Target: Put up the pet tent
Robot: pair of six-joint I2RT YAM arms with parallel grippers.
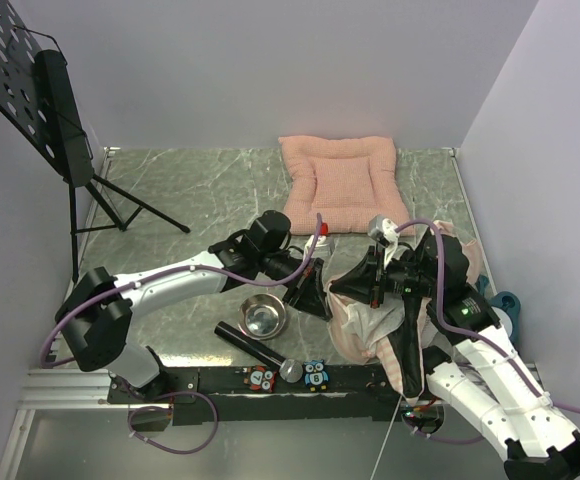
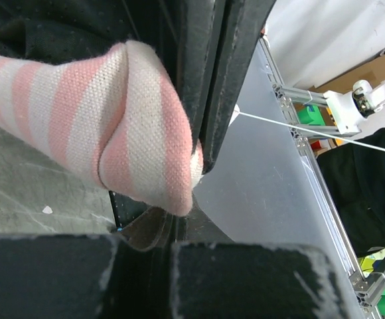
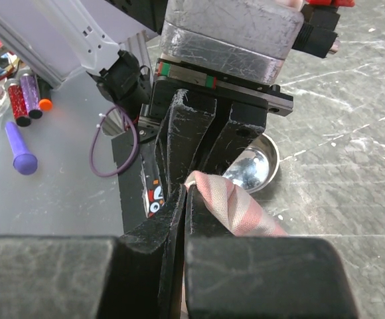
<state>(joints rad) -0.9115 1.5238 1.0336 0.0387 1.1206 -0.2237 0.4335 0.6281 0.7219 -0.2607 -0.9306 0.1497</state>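
Note:
The pet tent (image 1: 370,325) lies crumpled at the front right, with pink-and-white stripes, white mesh and a black floor. My left gripper (image 1: 308,285) and right gripper (image 1: 370,283) meet at its left edge, facing each other. In the left wrist view my gripper (image 2: 169,246) is shut at a striped corner of the tent. In the right wrist view my gripper (image 3: 182,242) is shut on the same striped corner (image 3: 235,206). A thin white pole (image 2: 312,129) runs off past the table edge.
A steel bowl (image 1: 263,317) and a black tube (image 1: 250,343) lie just left of the tent. Two owl figures (image 1: 315,374) stand at the front rail. A pink quilted cushion (image 1: 340,180) lies at the back. A music stand (image 1: 40,100) is at the back left.

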